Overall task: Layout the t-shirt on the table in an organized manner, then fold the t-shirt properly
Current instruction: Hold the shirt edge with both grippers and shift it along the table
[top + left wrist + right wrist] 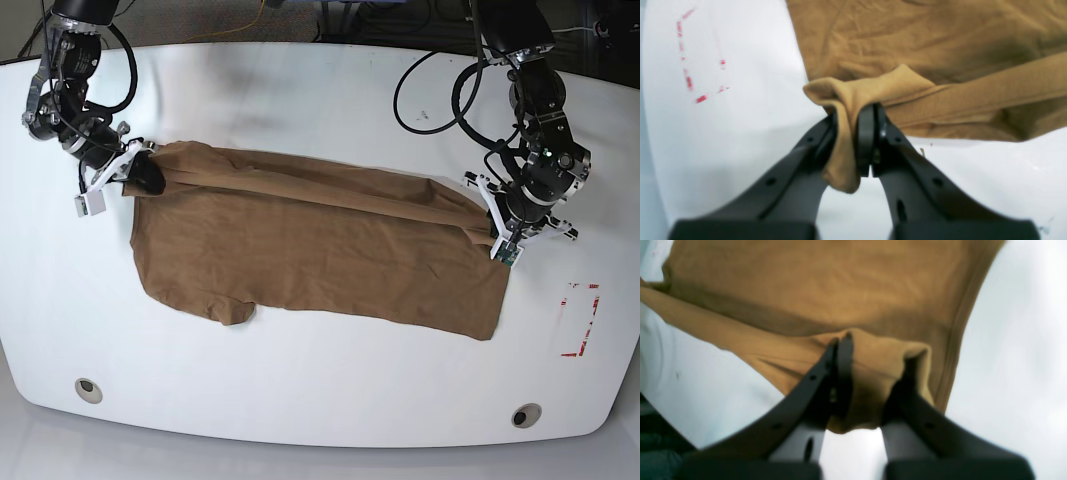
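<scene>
Base view shows the t-shirt (320, 245) lying spread on the white bench (300, 390), with its long axis running from one of my arms to the other. My left gripper (497, 222) is closed on one far corner of the cloth, and my right gripper (140, 172) is closed on the other far corner. Both corners are lifted a little, so a folded band of cloth stretches between them along the far edge. The rest of the shirt lies from both grippers toward the near edge of the bench, so I think the coming move is to carry this edge toward the near side, both arms together.

My left wrist view shows what the base view cannot: the cloth is pinched firmly between the jaws and a small bunch hangs below them. It also shows the red dashed mark (690, 56) beside the shirt. My right wrist view shows the same tight pinch on its corner, with a sleeve-like opening beside one jaw.
</scene>
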